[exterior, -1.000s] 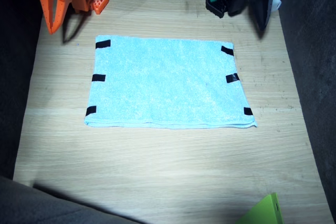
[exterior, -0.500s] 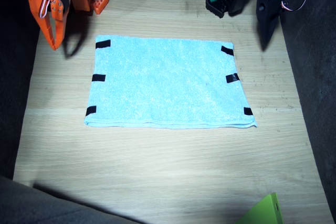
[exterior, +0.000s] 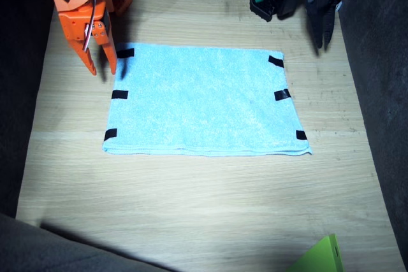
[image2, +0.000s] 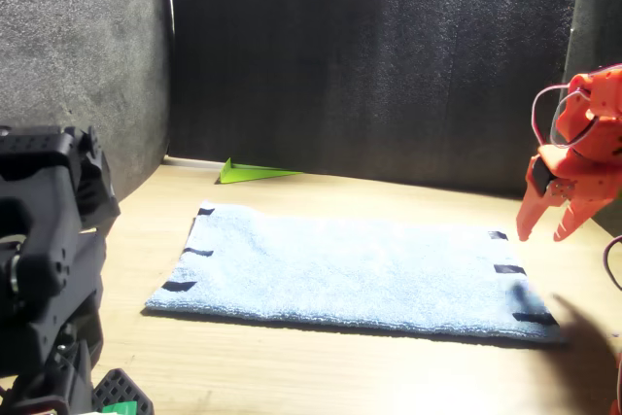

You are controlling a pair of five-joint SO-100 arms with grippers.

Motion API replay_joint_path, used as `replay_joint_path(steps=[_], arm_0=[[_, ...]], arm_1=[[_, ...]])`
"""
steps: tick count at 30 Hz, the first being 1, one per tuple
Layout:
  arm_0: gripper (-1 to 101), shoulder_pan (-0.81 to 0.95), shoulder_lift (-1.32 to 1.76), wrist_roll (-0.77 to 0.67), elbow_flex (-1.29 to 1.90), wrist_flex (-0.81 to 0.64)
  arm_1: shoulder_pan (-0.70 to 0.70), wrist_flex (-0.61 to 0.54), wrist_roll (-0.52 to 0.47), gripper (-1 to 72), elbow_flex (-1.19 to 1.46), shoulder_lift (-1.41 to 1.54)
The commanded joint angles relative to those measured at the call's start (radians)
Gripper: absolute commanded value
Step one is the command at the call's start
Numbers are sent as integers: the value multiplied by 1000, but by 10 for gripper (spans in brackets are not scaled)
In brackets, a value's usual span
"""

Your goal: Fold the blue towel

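The table [exterior: 191, 202] carried the blue towel [exterior: 204, 100] lying flat at its middle, apparently doubled once along the near edge, with any further fold not yet begun. The orange right gripper [exterior: 101, 63] hung above the towel's far corner, fingers parted and empty. The black left gripper [exterior: 323, 37] hovered beyond the opposite far corner; its opening could not be made out.

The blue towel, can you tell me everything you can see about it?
The blue towel is a light cyan rectangle of fluffy terry cloth lying flat on the wooden table. Three small black tape marks sit along each short edge. Its near long edge looks doubled, as if already folded once. Nothing holds it; the orange right gripper hangs open by one far corner.
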Motion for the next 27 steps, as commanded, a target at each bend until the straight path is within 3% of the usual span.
replay_joint_path(steps=[1, 12, 20, 27], arm_0=[[178, 3, -55, 5, -69, -6], [19, 21, -647, 78, -360, 12], [21, 48, -710, 123, -500, 107], [49, 2, -963, 135, -781, 259]], arm_1=[[44, -17, 38, 231, -32, -28], [21, -6, 74, 237, -61, -32], [-46, 319, 106, 233, -345, -183], [-17, 344, 140, 237, -367, -221]])
